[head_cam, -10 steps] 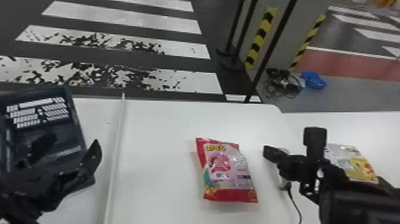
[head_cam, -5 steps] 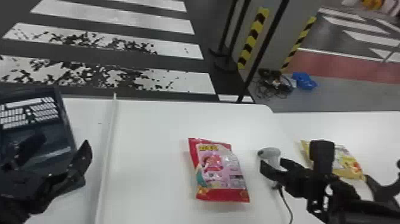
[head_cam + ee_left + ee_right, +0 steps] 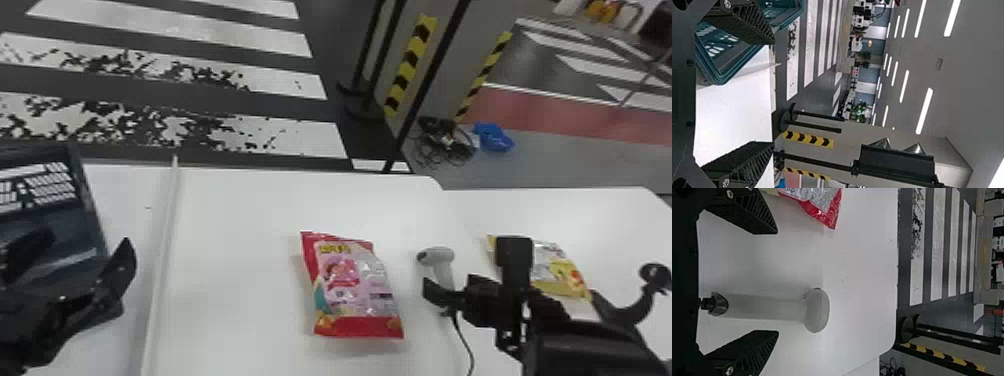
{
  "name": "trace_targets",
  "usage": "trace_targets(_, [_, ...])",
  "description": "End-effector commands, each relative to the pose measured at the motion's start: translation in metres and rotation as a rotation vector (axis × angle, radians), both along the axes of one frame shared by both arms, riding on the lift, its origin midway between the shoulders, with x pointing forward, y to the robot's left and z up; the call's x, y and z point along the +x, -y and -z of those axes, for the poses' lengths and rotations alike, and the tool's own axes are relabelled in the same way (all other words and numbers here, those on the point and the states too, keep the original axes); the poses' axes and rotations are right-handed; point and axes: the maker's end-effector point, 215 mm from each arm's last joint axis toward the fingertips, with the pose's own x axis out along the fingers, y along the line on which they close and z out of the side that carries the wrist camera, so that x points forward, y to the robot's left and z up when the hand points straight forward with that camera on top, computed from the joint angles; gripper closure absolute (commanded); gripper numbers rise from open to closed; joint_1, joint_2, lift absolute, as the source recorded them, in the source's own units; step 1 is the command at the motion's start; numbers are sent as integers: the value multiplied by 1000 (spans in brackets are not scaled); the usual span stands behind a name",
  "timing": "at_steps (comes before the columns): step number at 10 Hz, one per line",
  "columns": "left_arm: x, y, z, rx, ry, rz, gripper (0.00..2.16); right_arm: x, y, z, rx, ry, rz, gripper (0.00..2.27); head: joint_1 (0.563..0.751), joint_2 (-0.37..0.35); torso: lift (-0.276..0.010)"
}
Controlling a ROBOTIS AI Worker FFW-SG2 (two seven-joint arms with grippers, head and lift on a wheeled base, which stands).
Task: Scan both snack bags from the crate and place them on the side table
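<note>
White table (image 3: pixel 235 270) fronts striped floor (image 3: pixel 270 82), left gripper (image 3: pixel 82 237) and right gripper (image 3: pixel 467 270) with fingers apart

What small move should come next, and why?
Probably settle the right hand around the scanner for a grip: its fingers are open, the handle appears between them touching neither, and the red snack bag lies waiting, presumably to be scanned.

A broad lane of smooth white tabletop (image 3: pixel 230 260) runs between the long, thin off-white ridge (image 3: pixel 163 270) and the shiny red-and-pink plastic snack bag (image 3: pixel 357 300). A narrower gap (mind the thin black cable (image 3: pixel 465 340) trailing nearby) parts that bag from the pale grey, round-headed scanner (image 3: pixel 442 256).
</note>
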Motion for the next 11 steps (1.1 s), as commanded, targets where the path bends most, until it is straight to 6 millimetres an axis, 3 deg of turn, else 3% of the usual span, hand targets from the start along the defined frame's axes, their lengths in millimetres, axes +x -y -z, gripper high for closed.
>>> trace_targets(1, [-1, 0, 0, 1, -1, 1, 83, 3, 7, 15, 16, -31, 7, 90, 695, -345, -95])
trace_targets(4, [-1, 0, 0, 2, -1, 1, 83, 9, 23, 39, 30, -80, 21, 154, 695, -350, -95])
trace_targets(6, [-1, 1, 1, 2, -1, 2, 83, 19, 34, 38, 23, -84, 24, 323, 695, -350, -95])
trace_targets(7, [-1, 0, 1, 3, -1, 1, 83, 21, 36, 39, 13, -88, 15, 616, 695, -350, -95])
trace_targets(9, [0, 1, 0, 3, 0, 2, 83, 22, 35, 47, 7, -112, 10, 1966, 695, -350, -95])
trace_targets(11, [-1, 2, 1, 4, -1, 3, 83, 23, 35, 48, 9, -111, 11, 2256, 695, -350, -95])
